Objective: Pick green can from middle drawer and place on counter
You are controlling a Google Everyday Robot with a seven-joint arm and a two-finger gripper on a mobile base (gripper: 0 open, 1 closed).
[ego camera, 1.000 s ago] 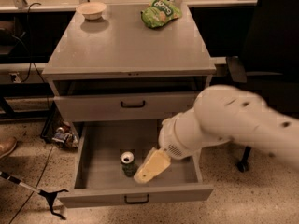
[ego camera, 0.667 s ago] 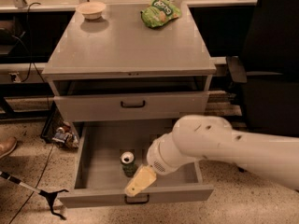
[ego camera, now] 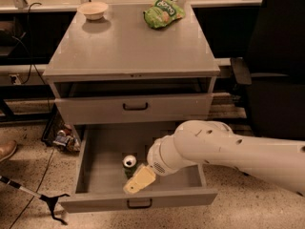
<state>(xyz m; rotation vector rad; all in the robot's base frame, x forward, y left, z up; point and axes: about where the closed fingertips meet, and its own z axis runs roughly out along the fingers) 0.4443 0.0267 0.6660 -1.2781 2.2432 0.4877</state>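
Note:
The green can (ego camera: 129, 165), dark green with a silver top, stands upright in the open middle drawer (ego camera: 95, 175), near the middle of its floor. My gripper (ego camera: 139, 180), pale yellow at the end of the white arm (ego camera: 205, 149), is low inside the drawer. It sits just in front of and to the right of the can, touching or nearly touching its lower side. The arm reaches in from the right. The counter (ego camera: 128, 46) is the flat grey cabinet top above.
A small bowl (ego camera: 93, 9) and a light-green snack bag (ego camera: 163, 11) lie at the back of the counter. The drawer above (ego camera: 136, 106) is closed. A black chair (ego camera: 279, 61) stands at the right. A shoe (ego camera: 7, 149), floor clutter (ego camera: 64, 140) and a black stand (ego camera: 47, 199) are at the left.
My gripper moved left and toward the drawer's front, ending close beside the can. The arm swung further over the drawer. The can has not moved.

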